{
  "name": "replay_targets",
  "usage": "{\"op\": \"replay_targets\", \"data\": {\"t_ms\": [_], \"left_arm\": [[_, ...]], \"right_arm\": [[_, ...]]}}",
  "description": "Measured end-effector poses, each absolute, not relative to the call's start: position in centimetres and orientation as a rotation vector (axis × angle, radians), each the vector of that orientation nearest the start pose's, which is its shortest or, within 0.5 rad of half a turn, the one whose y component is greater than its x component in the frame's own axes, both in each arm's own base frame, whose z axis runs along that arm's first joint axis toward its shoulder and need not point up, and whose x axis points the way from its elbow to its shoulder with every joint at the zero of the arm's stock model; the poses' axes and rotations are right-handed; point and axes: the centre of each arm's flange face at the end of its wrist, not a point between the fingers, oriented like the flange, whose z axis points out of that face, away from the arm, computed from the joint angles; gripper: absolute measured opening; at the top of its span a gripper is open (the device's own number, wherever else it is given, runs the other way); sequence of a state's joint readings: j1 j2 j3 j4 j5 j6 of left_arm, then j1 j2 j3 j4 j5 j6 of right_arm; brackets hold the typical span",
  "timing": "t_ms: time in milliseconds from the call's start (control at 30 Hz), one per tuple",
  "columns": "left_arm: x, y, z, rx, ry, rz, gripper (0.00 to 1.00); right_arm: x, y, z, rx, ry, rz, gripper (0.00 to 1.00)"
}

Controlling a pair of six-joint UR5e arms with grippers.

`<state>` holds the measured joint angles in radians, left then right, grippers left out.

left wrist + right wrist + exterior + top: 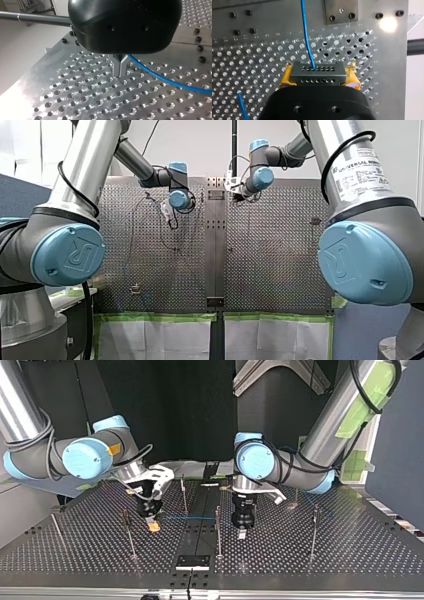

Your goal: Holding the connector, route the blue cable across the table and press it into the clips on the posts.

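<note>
Front view: peering past the glossy blue joint caps (67,255) nearest the lens, reaching both arms over the perforated steel table (165,270) to its far edge; not reading any fingers at that range.

Top view: holding one cable end in my right gripper (153,525) at the left, stretching the thin blue cable (195,518) sideways toward my left gripper (241,532), crossing the slim upright post (218,530) between them, nearer my left.

Left wrist view: pressing the bare metal fingers (117,68) together above the dimpled plate, trailing the smooth round cable from just beside their root; not seeing whether it is pinched.

Right wrist view: clamping the dark, hole-dotted, box-shaped connector (315,73) between yellow pads (286,75), feeding the cable straight ahead from its far face. Probably needing to line it up with that post's clip next.
</note>
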<state>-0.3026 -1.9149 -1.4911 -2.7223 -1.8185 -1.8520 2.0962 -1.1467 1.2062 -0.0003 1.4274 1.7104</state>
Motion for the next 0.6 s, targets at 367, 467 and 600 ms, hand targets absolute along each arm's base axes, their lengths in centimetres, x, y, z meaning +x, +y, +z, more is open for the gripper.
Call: {"op": "replay_targets", "data": {"t_ms": [367, 467, 600], "left_arm": [[57.1, -29.5, 38.3, -0.19, 1.444, -0.299, 1.0], [56.8, -29.7, 38.0, -0.186, 1.467, -0.292, 1.0], [56.4, -29.8, 37.8, -0.179, 1.495, -0.283, 1.0]], "right_arm": [[45.2, -50.3, 42.0, 1.71, -0.996, 1.74, 0.0], [45.2, -50.3, 42.0, 1.712, -0.996, 1.74, 0.0], [45.2, -50.3, 42.0, 1.713, -0.997, 1.739, 0.0]]}}
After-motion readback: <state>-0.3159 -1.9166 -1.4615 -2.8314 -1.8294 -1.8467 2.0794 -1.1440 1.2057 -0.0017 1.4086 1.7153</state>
